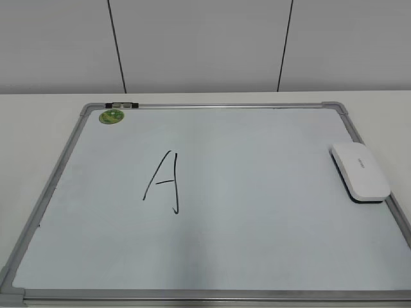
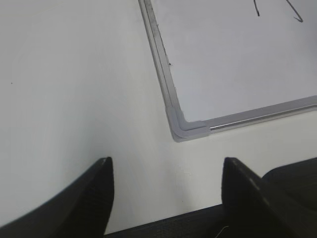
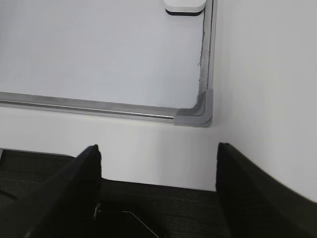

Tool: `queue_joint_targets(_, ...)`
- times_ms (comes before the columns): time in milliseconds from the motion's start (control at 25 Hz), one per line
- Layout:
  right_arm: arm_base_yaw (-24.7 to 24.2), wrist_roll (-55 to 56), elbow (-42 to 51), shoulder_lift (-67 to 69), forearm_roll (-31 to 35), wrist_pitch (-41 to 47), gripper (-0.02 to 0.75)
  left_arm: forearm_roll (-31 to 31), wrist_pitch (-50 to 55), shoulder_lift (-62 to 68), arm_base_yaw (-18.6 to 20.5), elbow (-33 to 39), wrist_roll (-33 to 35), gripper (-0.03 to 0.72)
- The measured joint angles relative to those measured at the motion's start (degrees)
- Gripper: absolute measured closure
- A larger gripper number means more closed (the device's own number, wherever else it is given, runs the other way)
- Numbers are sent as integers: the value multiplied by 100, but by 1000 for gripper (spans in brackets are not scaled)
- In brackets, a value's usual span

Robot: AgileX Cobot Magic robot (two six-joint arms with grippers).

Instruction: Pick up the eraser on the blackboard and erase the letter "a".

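Observation:
The blackboard is a white board with a silver-grey frame (image 1: 212,106), lying flat on the white table. The white eraser (image 1: 360,171) lies on the board at its right edge; its near end shows at the top of the right wrist view (image 3: 184,6). A tall angular capital "A" (image 1: 164,181) is drawn left of centre. No lowercase "a" is in view. My left gripper (image 2: 166,171) is open and empty over the table, near the board's front left corner (image 2: 188,130). My right gripper (image 3: 157,156) is open and empty, near the front right corner (image 3: 198,116). Neither gripper shows in the exterior view.
A round green sticker (image 1: 111,116) sits at the board's far left corner, with a small dark clip (image 1: 122,104) on the frame next to it. A dark surface (image 3: 163,208) lies below the table's front edge. A white wall stands behind the table.

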Motion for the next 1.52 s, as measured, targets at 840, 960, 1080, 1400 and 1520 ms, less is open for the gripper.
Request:
queue_joint_targets(840,0,-14,0,0,-9,0,202,54,1,0,-81,24,0,194)
queue_joint_targets(960,0,-17,0,0,-9,0,202,58,1,0,-81,24,0,194)
queue_joint_targets(1080,0,-17,0,0,-9,0,203,58,1,0,-81,24,0,194)
queue_joint_targets(1400,0,-27,0,0,-9,0,203,58,1,0,-81,24,0,194)
queue_joint_targets(1520,0,-27,0,0,-9,0,203,58,1,0,-81,24,0,194)
